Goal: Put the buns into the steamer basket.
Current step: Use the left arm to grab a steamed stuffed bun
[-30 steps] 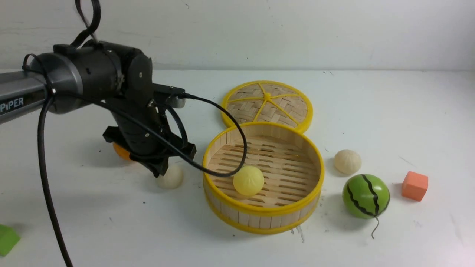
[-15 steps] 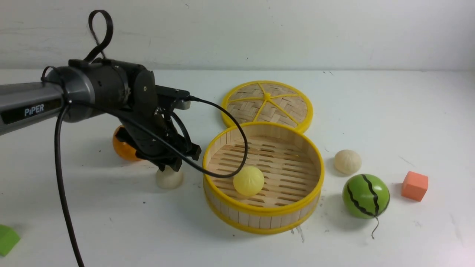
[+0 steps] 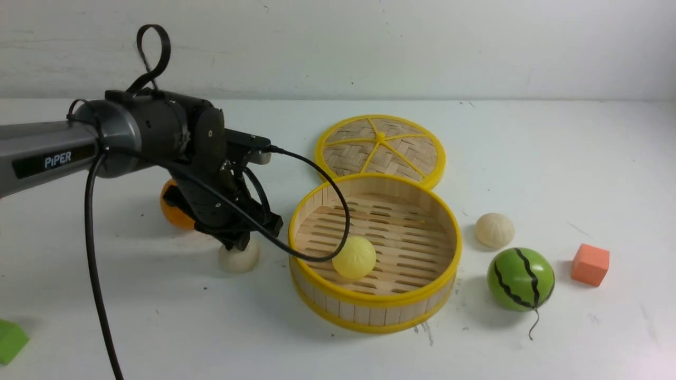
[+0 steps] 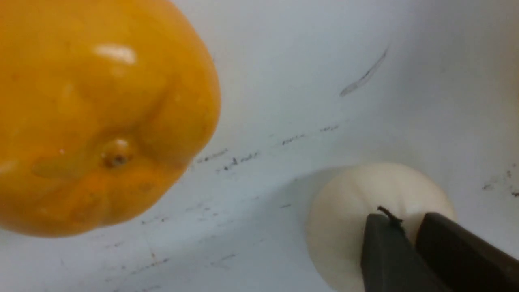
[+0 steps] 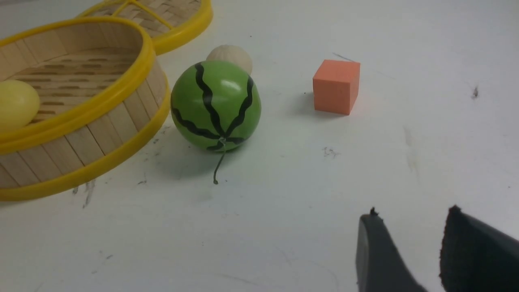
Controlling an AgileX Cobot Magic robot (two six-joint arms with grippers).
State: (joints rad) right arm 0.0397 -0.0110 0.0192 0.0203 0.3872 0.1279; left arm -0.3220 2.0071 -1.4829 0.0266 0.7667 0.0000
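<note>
The steamer basket [image 3: 369, 301] stands mid-table with the pale yellow bun [image 3: 354, 257] inside, near its front-left wall. A cream bun [image 3: 238, 259] lies on the table left of the basket. My left gripper [image 3: 237, 244] is directly over it, tips at its top. In the left wrist view the fingers [image 4: 381, 243] stand almost together over this bun [image 4: 344, 219], which is not between them. Another cream bun [image 3: 495, 230] lies right of the basket. My right gripper [image 5: 413, 213] shows only in its wrist view, open and empty above bare table.
The flat woven lid [image 3: 380, 145] lies behind the basket. A glossy orange [image 3: 171, 208] sits behind my left gripper. A green watermelon ball [image 3: 520, 278] and an orange cube [image 3: 590, 264] are at the right. A green block [image 3: 9, 340] is at the front left edge.
My left arm has swung right and lowered onto the left cream bun, uncovering the orange. The bun has shifted slightly towards the front. Everything else is still.
</note>
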